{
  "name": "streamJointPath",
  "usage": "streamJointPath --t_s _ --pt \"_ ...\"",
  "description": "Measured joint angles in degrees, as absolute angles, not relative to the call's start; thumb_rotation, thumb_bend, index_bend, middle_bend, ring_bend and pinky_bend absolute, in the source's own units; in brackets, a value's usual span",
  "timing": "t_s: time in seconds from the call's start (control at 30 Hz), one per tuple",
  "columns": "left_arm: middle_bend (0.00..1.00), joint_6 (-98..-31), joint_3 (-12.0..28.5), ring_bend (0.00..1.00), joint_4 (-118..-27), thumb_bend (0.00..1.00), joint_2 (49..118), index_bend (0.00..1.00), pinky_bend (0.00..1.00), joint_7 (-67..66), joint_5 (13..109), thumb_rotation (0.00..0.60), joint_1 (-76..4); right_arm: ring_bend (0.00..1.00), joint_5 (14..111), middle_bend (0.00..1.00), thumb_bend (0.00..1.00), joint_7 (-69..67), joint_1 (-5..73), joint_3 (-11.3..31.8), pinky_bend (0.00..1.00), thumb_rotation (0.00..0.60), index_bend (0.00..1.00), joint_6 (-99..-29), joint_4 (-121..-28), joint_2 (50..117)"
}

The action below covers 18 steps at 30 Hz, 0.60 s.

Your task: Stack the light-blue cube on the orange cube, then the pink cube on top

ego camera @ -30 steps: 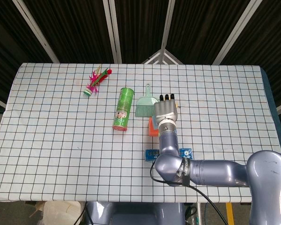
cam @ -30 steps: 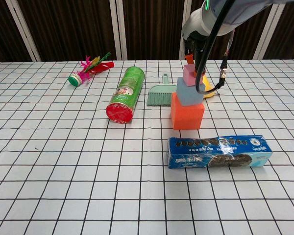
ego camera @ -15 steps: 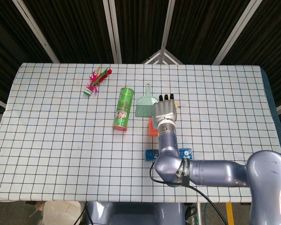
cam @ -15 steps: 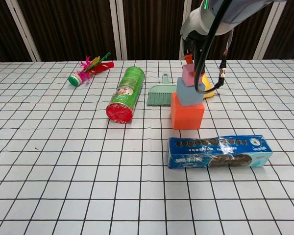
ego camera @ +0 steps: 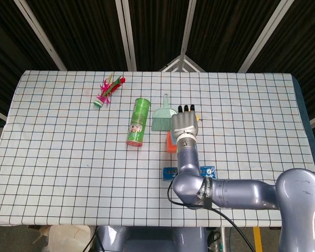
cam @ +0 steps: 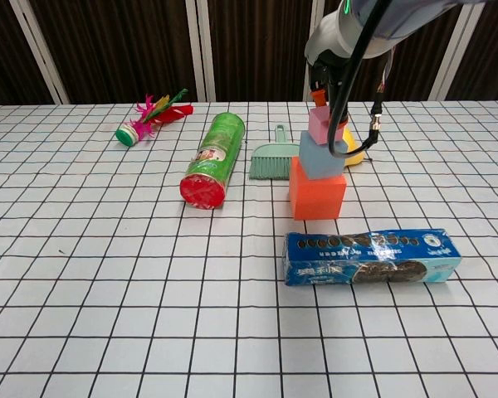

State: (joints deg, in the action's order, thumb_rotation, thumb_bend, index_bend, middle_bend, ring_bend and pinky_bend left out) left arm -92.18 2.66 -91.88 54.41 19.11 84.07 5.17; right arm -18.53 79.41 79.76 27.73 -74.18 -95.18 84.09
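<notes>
The small pink cube point(cam: 320, 125) is sitting on the light-blue cube point(cam: 319, 157), which is sitting on the big orange cube point(cam: 316, 192). The right hand point(ego camera: 185, 123) is hovering above; I cannot tell if it is gripping.

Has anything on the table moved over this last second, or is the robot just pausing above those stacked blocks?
Almost nothing. The right hand stays above the stack, at most a hair higher in the chest view. The pink cube sits on the light-blue cube, which sits on the orange cube, as before. The green can, small brush and biscuit pack have not shifted.
</notes>
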Motion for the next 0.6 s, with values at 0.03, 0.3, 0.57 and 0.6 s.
streamJointPath --t_s 0.03,0.3,0.57,0.6 --pt "0.0 -92.19 2.68 0.0 -91.89 0.16 54.41 0.11 0.0 19.13 84.02 0.6 5.18 0.02 -18.59 0.08 0.39 79.49 79.78 27.72 0.01 0.6 0.47 -74.2 -95.16 84.12" --pt "0.0 -92.2 2.68 0.0 -91.81 0.16 54.39 0.11 0.0 19.28 84.05 0.6 5.2 0.02 -18.77 0.08 0.33 79.74 79.8 27.81 0.01 0.6 0.46 -74.3 -94.75 84.36" --pt "0.0 -92.21 2.73 0.0 -91.73 0.16 54.38 0.11 0.0 19.48 83.92 0.6 5.24 0.03 -18.43 0.08 0.25 79.71 79.75 27.86 0.01 0.6 0.45 -74.54 -94.37 84.67" --pt "0.0 -92.2 2.72 0.0 -91.76 0.16 54.38 0.11 0.0 19.43 83.96 0.6 5.23 0.03 -18.38 0.08 0.25 79.71 79.73 27.86 0.01 0.6 0.46 -74.53 -94.35 84.7"
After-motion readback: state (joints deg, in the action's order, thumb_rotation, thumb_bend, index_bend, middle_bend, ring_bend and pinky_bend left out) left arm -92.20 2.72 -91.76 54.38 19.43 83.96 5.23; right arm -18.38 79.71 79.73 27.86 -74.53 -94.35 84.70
